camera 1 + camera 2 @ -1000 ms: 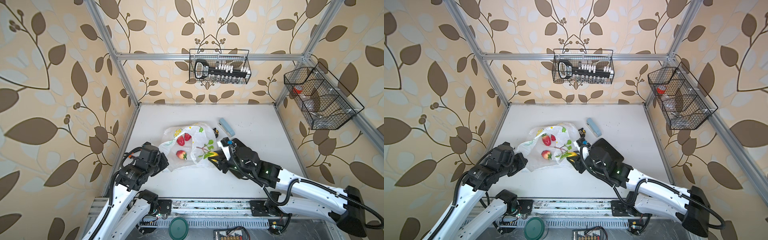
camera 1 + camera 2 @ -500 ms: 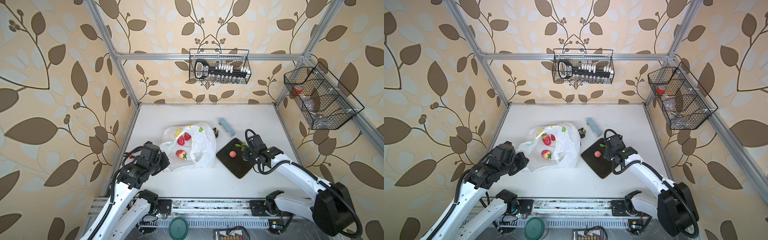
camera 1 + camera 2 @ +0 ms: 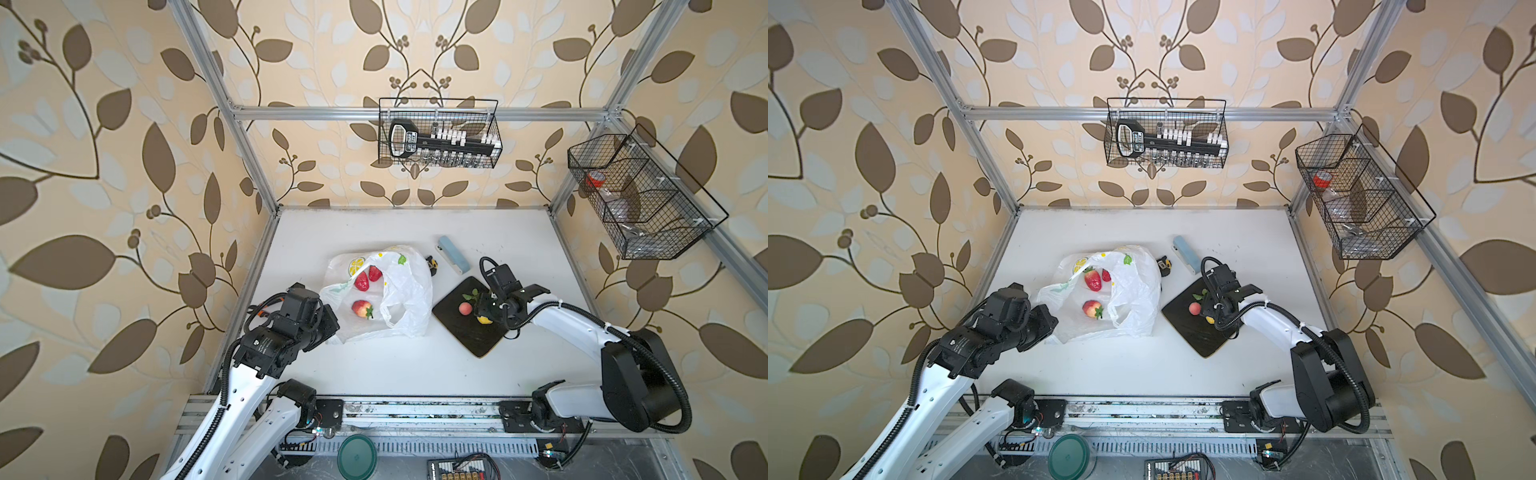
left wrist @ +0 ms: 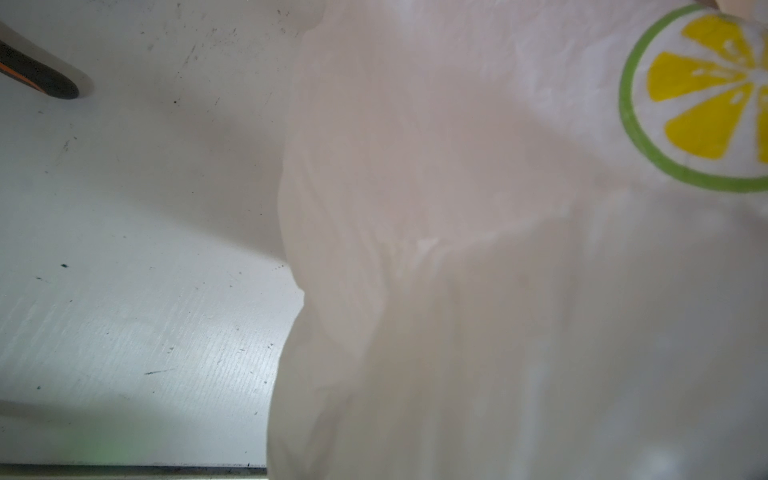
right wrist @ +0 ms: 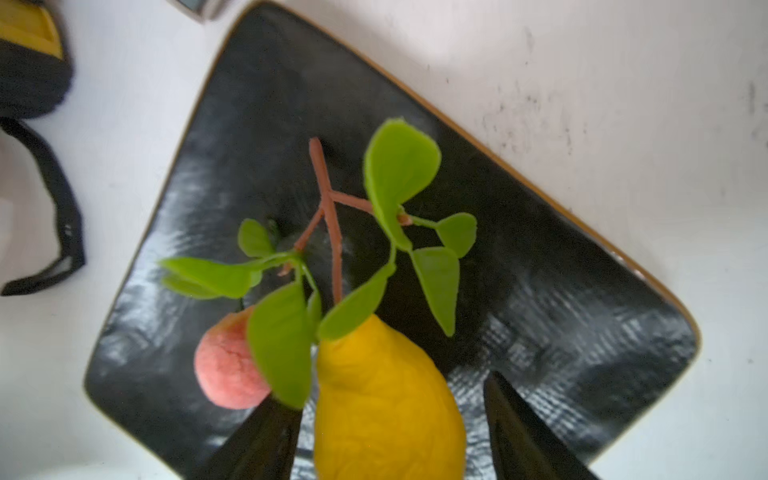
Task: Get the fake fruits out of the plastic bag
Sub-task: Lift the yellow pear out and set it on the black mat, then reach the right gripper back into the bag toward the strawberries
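The plastic bag (image 3: 405,291) lies crumpled left of centre, white with a lemon-slice print (image 4: 706,95). Three red strawberries (image 3: 361,281) (image 3: 375,273) (image 3: 362,309) lie in its open mouth, seen in both top views (image 3: 1093,279). My left gripper (image 3: 332,324) is shut on the bag's near left corner; bag film hides its jaws in the left wrist view. On the dark square board (image 3: 469,336) lie a pink round fruit (image 5: 228,365) and a yellow pear-shaped fruit (image 5: 386,415) on a leafy twig (image 5: 328,208). My right gripper (image 5: 386,386) stands open astride the yellow fruit, with a gap at each finger (image 5: 515,424).
A blue-grey case (image 3: 452,254) and a small black-and-yellow object (image 3: 432,265) lie behind the board. Wire baskets hang on the back wall (image 3: 440,133) and the right wall (image 3: 640,199). A green lid (image 3: 356,457) sits below the table's front rail.
My right gripper left the bag's mouth, carried the yellow fruit and twig to the board, and its jaws have now spread. The bag's right side has settled. The left arm has not moved.
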`<control>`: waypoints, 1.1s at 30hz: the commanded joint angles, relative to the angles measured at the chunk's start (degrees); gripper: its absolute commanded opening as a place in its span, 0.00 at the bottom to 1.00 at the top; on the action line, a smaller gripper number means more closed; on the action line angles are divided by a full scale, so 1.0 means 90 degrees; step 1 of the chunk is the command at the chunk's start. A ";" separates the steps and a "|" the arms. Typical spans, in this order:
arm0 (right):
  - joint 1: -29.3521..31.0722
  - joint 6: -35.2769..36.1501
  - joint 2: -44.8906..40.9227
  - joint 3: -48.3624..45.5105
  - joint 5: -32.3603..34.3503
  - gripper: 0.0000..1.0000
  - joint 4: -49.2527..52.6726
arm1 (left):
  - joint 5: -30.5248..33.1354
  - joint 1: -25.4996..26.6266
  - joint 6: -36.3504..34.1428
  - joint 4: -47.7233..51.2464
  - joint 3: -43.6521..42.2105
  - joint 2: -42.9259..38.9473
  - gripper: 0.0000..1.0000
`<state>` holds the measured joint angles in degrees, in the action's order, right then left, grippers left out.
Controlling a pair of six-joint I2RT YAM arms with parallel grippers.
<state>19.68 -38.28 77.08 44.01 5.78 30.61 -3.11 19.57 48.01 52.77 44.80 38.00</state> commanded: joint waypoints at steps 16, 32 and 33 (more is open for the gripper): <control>0.3957 0.3320 0.0415 0.1649 -0.0736 0.57 -0.2660 | -0.0218 0.0066 0.0047 -0.0016 -0.0031 -0.0057 0.00; 0.4171 0.3164 0.4169 0.3428 -0.0087 0.65 -0.4194 | -0.0092 0.0063 0.0066 0.0215 0.0003 -0.0257 0.00; 0.4160 0.3094 0.4334 0.3523 -0.0041 0.66 -0.4222 | -0.0098 0.0062 0.0064 0.0215 0.0003 -0.0257 0.00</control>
<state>57.47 -8.45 113.40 72.97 2.50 -4.21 -4.34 19.57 48.21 53.08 44.69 36.18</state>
